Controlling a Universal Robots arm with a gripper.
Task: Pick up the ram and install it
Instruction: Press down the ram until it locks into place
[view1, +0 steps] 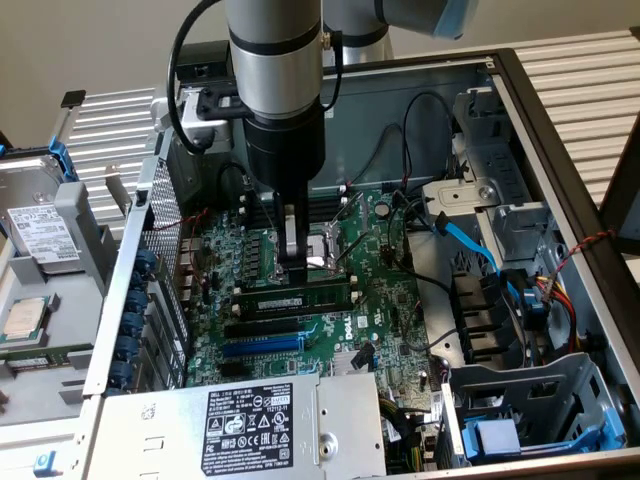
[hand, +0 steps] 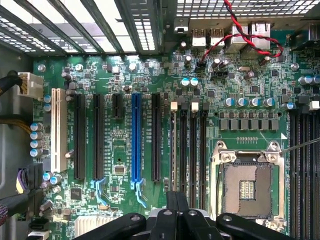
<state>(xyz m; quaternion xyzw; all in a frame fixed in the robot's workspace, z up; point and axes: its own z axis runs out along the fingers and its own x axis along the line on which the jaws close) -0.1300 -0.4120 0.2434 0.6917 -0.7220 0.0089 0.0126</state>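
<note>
The tool (view1: 297, 272) hangs straight down from the arm into the open computer case (view1: 520, 110), its two fingers drawn together with no visible gap between them at the tips. They meet at or just above the top edge of the ram (view1: 292, 297), and I judge the stick not to be pinched there, though the place itself is small in the exterior view. In the wrist view the tool (hand: 176, 212) shows as dark finger links converging at the edge of the picture, closed.

The ram lies directly under the tool, so there is no sideways offset to make up. Its long axis runs from 9 o'clock to 3 o'clock in the exterior view, and the tool is over it close to the middle of its length, with about equal lengths of green board reaching out to either side.

Outward from there, the stick stands among the black memory slots (hand: 192, 150) on the motherboard (view1: 385, 320), parallel to them; whether it is already seated in one or only resting above I cannot tell. At 12 o'clock from the ram, just beside it, sits the empty processor socket (view1: 322, 250). At 6 o'clock, a little farther off, lies the blue expansion slot (view1: 262, 345), also parallel. The grey power supply (view1: 240, 425) lies beyond that, nearer the camera.
</note>
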